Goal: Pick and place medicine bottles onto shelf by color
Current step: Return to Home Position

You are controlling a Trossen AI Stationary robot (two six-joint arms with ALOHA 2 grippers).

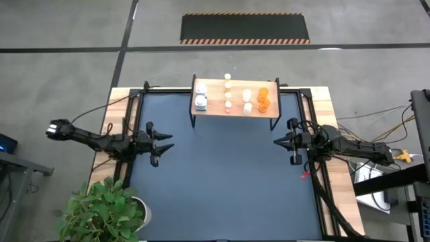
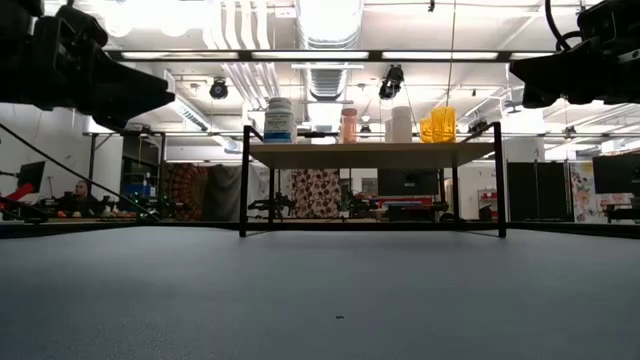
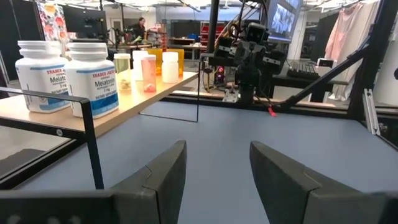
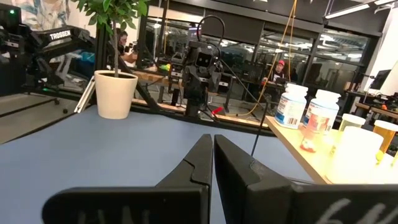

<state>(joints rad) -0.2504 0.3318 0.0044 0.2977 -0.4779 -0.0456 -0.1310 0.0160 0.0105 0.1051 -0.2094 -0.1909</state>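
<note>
The shelf (image 1: 235, 107), a light-wood board on thin black legs, stands at the far middle of the dark blue mat. Medicine bottles stand upright on it: two white ones (image 1: 200, 95) at its left end, small pale ones (image 1: 228, 95) and white ones (image 1: 247, 101) in the middle, orange ones (image 1: 263, 97) at its right end. The same white bottles (image 3: 68, 78) show close in the left wrist view. My left gripper (image 1: 168, 142) hovers open at the mat's left edge, holding nothing. My right gripper (image 1: 277, 140) hovers shut at the mat's right edge, holding nothing.
A potted plant (image 1: 107, 208) in a white pot stands at the table's near left corner. Cables (image 1: 376, 134) trail off the right side. The blue mat (image 1: 222, 181) spreads between the arms and toward the near edge. People sit in the room behind.
</note>
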